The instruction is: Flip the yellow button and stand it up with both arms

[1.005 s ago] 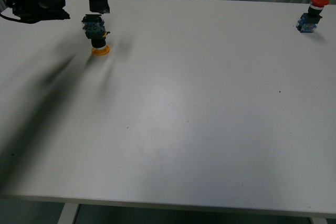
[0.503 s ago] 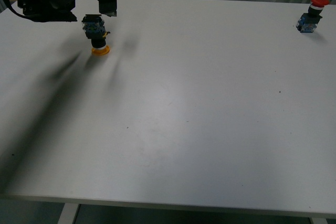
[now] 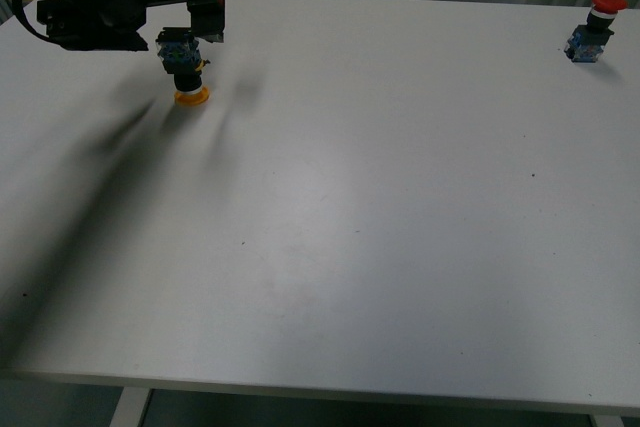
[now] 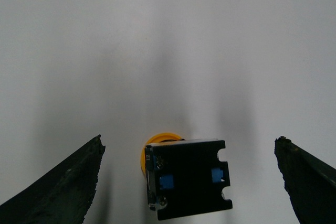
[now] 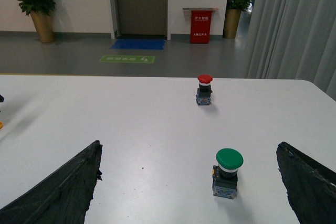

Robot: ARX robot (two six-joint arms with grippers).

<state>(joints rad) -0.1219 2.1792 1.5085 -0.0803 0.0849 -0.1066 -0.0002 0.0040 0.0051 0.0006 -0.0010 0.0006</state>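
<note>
The yellow button (image 3: 185,69) stands upside down at the table's far left, its yellow cap (image 3: 191,97) on the surface and its blue-and-black block on top. My left gripper (image 3: 186,35) hangs open just above and around the block, not touching it. In the left wrist view the yellow button (image 4: 186,179) sits between the wide-spread fingers (image 4: 58,187) of the left gripper (image 4: 190,139), roughly centred. The right gripper (image 5: 189,145) is open over bare table with nothing between its fingers. The right arm is out of the front view.
A red mushroom-cap button (image 3: 595,27) stands at the table's far right edge; it shows as the red button (image 5: 204,90) in the right wrist view. A green-capped button (image 5: 228,174) stands upright in front of the right gripper. White table (image 3: 380,227).
The left arm has shifted to the right and come down, bringing its fingers level with the top of the button's block. The yellow button has not moved.
</note>
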